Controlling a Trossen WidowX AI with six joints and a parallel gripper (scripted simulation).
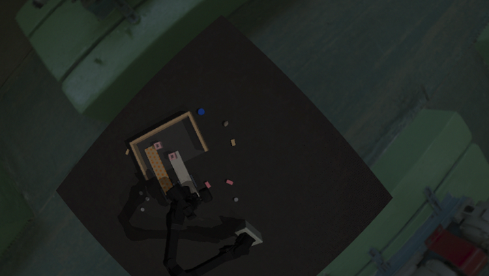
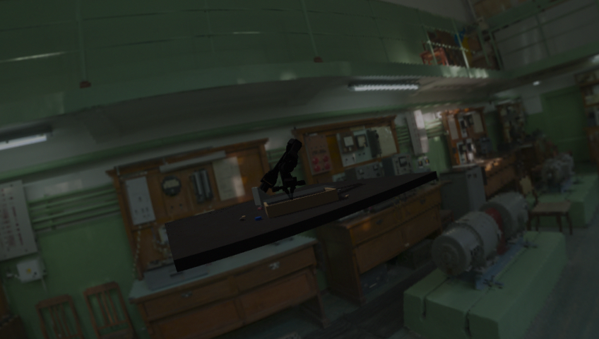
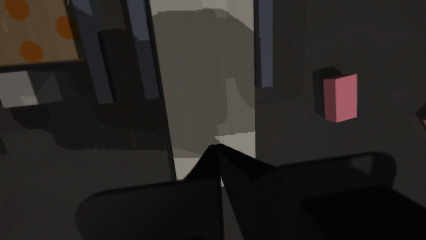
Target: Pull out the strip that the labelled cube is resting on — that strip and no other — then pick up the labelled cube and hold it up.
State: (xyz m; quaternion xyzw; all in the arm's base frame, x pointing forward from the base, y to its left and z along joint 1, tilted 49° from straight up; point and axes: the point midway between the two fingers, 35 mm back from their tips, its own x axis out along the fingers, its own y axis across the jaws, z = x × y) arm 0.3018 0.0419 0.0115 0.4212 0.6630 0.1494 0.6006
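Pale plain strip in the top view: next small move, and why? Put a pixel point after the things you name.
Probably a short, straight pull on the pale plain strip [image 1: 181, 167] [image 3: 200, 60], away from the wooden-walled tray [image 1: 160, 126] [image 2: 302, 203]: the closed jaws are at its near end, blue-grey rails [image 1: 193, 180] [image 3: 264, 45] flank it, and a pink-bordered cube [image 1: 172, 156] sits at its far end.

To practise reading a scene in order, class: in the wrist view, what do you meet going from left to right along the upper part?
Orange-dotted strip → two blue-grey rails → pale strip → another blue-grey rail → pink block
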